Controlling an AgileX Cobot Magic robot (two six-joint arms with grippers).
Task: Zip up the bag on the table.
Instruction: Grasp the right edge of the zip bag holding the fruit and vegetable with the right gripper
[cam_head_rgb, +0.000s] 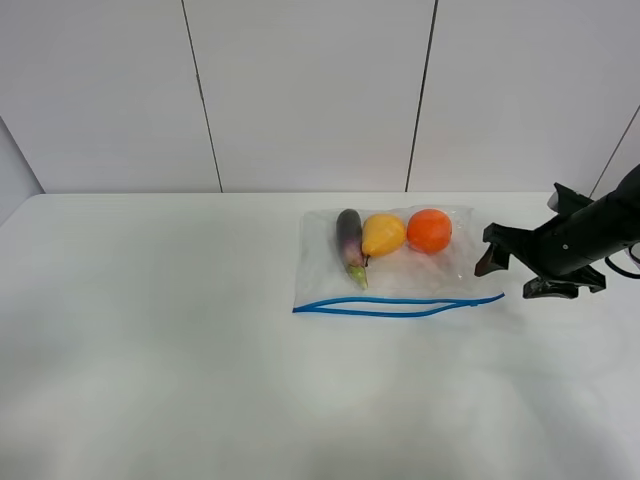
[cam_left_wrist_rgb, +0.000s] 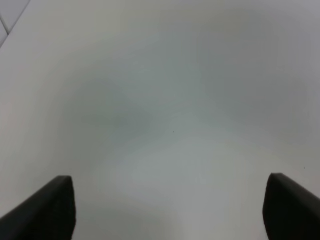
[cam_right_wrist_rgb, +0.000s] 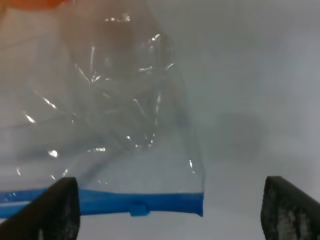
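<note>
Bag flat on table, right of centre; blue zipper strip gaping | right gripper spread wide, empty, just beside strip's end | left gripper spread too, holding nothing | step: approach, I'd say; next: pinch slider, draw it along.

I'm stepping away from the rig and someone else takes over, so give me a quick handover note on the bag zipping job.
Left gripper: open, empty, over the table, no bag in its view.
Right gripper: open, empty, just off the right end of the bag.
Bag lies flat; its blue zipper strip runs along the near edge, tracks apparently parted.
Done: nothing zipped yet.
Left: grip the bag and close the strip.
</note>
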